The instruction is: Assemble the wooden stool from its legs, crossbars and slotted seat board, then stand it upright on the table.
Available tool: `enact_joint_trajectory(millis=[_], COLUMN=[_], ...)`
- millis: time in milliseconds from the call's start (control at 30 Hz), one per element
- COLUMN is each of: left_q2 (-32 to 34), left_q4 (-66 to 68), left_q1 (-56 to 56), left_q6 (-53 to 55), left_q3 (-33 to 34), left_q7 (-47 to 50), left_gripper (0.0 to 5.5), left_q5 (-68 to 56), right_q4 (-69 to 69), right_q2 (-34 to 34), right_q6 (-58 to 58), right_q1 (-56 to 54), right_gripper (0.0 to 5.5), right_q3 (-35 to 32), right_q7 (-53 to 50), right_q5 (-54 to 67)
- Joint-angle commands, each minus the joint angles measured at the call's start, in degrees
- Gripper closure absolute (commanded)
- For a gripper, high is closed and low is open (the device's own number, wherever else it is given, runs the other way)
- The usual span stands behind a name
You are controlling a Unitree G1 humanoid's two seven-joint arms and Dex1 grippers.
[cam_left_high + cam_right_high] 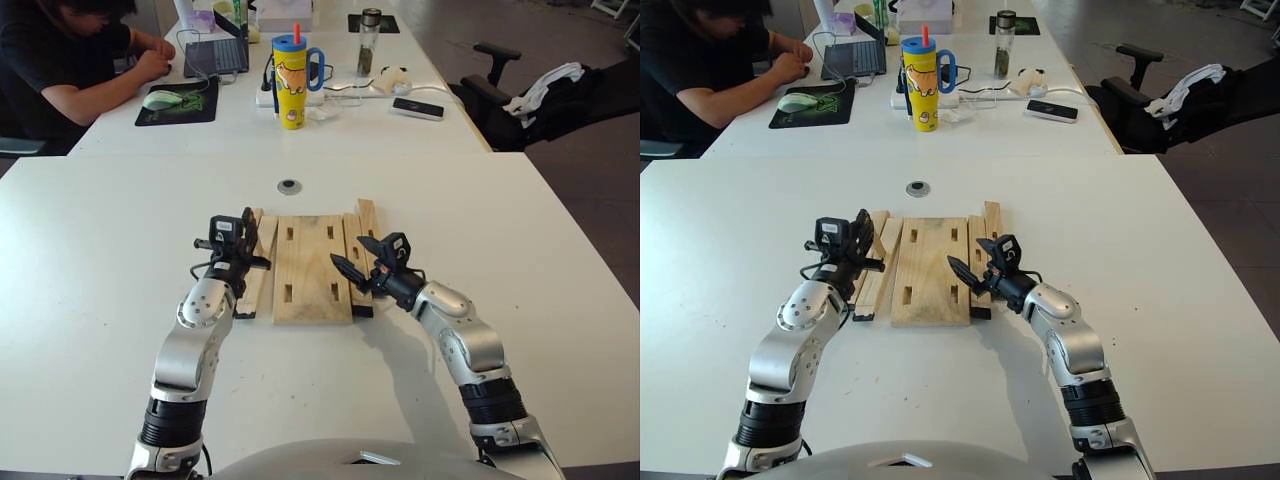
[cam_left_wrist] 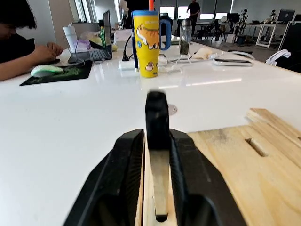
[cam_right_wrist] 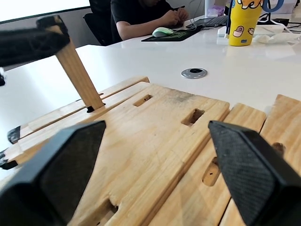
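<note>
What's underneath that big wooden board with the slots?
The slotted seat board lies flat on the white table, wooden pieces along both sides. Anything beneath it is covered; its slots look dark.

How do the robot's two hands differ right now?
The left end effector is slightly open around a wooden stick, which stands tilted in the piece below; the right end effector is open and holds nothing. The left sits at the loose pieces left of the slotted seat board; the right is near the board's right edge. Both are black, two-fingered and low over the table.
</note>
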Motion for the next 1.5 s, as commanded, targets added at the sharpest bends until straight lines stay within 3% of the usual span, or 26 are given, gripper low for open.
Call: enact_joint_trajectory(millis=[33, 200, 333, 467, 633, 833, 1100, 1300, 1500], left_q2=[-0.30, 0.35, -1.48, -0.42, -1.11, -1.79, -2.44, -4.19, -4.56], left_q4=[-3.44, -6.19, -3.66, 7.06, 15.06, 20.69, 18.03, 29.07, 30.67], left_q1=[-2.23, -3.38, -13.51, -24.66, -28.86, -28.94, -31.44, -19.65, -23.22], left_q6=[-3.98, -9.32, -8.74, -8.38, -8.80, -8.42, -8.46, -2.25, -4.34], left_q3=[1.47, 3.91, 6.95, 11.45, 13.34, 12.01, 11.48, 8.43, 8.83], left_q7=[-1.03, -1.34, -2.77, -4.00, -4.89, -6.40, -4.77, -2.85, -1.60], left_gripper=[4.24, 4.24, 4.24, 4.86, 5.49, 5.49, 5.49, 5.49, 5.49], left_q5=[0.08, 1.37, -4.55, -8.20, -10.19, -9.91, -9.21, -6.07, -5.02], right_q4=[0.03, 0.33, 0.90, 1.67, 3.00, 3.37, 3.71, 3.82, 4.71], right_q2=[0.09, 0.43, 1.01, 1.66, 2.28, 3.17, 3.90, 4.18, 4.04], right_q6=[0.18, -0.04, -0.18, -0.32, -0.74, -1.04, -1.03, -1.08, -1.22], right_q1=[0.01, 0.41, 0.04, -1.16, -2.53, -2.73, -2.99, -3.25, -4.80], right_gripper=[1.46, 1.46, 1.46, 1.46, 1.46, 1.46, 1.46, 1.46, 1.46], right_q3=[-0.11, -0.15, -0.08, 0.21, 0.68, 1.03, 1.10, 1.57, 1.42], right_q7=[-0.09, -0.40, -0.95, -1.06, -0.43, -0.76, -0.72, -0.67, -0.28], right_q5=[-0.47, -0.54, -0.72, -1.03, -1.66, -2.17, -2.37, -2.66, -2.91])
